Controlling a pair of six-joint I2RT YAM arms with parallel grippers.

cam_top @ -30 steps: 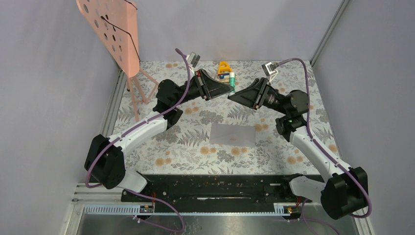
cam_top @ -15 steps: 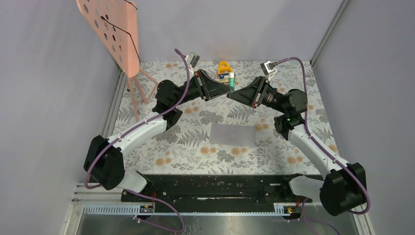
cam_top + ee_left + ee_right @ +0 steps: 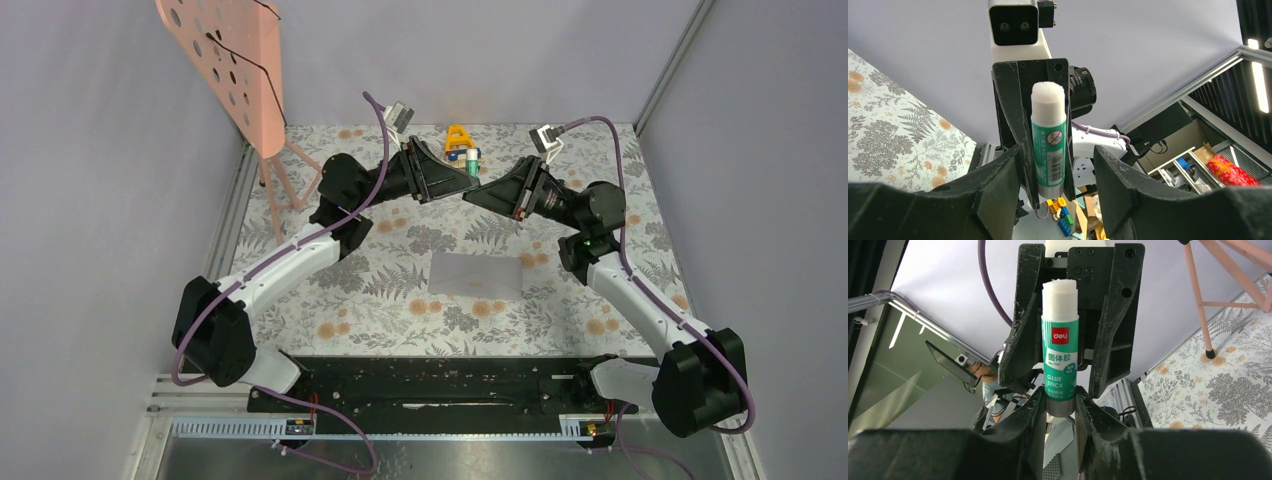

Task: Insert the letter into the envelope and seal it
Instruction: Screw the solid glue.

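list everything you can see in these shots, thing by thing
envelope: 1, grey-lilac, flat at the table's middle
glue stick: 1, green label, white glue exposed, held above the far middle
small block object: 1, yellow and blue, far edge
perforated stand: 1, pink, far left corner
table cover: 1, floral, under everything
left end effector: 1, black, open, fingers either side of the glue stick
right end effector: 1, black, shut on the glue stick's base

One envelope [image 3: 476,274], one glue stick [image 3: 1060,360], one pink stand [image 3: 235,70].
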